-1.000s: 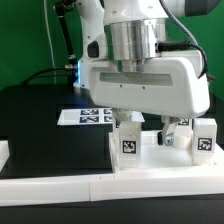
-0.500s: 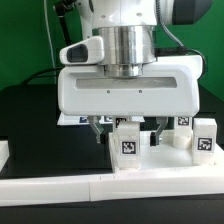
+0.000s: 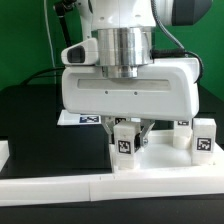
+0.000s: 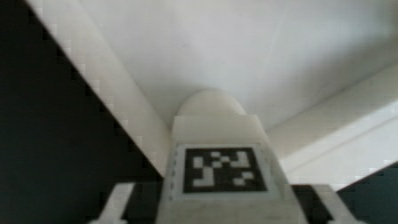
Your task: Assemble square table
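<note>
The white square table top (image 3: 165, 160) lies at the exterior view's right, and in the wrist view its rim and flat face (image 4: 231, 50) fill the background. Four white tagged leg blocks stand on it: one at the front (image 3: 125, 142), one behind it, two further right (image 3: 205, 137) (image 3: 181, 128). My gripper (image 3: 125, 133) hangs straight down over the front leg, a finger (image 3: 143, 131) on each side of it. In the wrist view that leg (image 4: 222, 140) points away from me with its tag facing the camera. My gripper (image 4: 222, 207) has its fingers (image 4: 125, 205) pressed against both flanks of the leg.
A long white border bar (image 3: 110, 190) runs along the front edge, and another white piece (image 3: 4, 152) sits at the exterior view's left. The marker board (image 3: 78, 118) lies behind my hand on the black table mat (image 3: 50, 130).
The fingers stood wide apart around the front leg before; now they have come together onto its sides. The hand has also settled slightly lower and stopped turning.
</note>
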{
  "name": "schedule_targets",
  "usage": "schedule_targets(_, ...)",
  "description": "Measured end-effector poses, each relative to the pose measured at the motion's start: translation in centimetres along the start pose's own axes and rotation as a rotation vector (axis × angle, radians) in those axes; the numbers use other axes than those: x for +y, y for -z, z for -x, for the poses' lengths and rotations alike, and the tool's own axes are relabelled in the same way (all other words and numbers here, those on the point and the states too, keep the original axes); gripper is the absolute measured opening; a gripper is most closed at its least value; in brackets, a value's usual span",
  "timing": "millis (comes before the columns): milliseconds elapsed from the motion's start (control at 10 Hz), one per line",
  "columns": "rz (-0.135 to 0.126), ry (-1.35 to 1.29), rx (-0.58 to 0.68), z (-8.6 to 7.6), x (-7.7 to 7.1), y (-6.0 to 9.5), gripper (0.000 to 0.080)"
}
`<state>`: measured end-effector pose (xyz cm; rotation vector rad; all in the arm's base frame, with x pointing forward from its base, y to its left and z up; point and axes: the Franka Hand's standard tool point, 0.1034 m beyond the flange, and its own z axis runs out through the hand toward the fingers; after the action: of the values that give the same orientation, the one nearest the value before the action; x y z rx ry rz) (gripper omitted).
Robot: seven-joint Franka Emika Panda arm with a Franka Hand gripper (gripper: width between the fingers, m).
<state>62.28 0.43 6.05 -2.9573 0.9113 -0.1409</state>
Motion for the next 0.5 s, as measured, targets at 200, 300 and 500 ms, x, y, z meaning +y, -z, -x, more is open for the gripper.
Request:
schedule_targets(200, 0.000, -0.140, -0.001, 0.03, -0.08, -0.03, 0.0282)
schedule_targets(300, 0.000, -0.310, -0.011, 0.08, -0.17, -0.05, 0.0282)
schedule_targets(500, -0.017, -0.675, -0.088, 0.20, -0.43, -0.08, 0.0282)
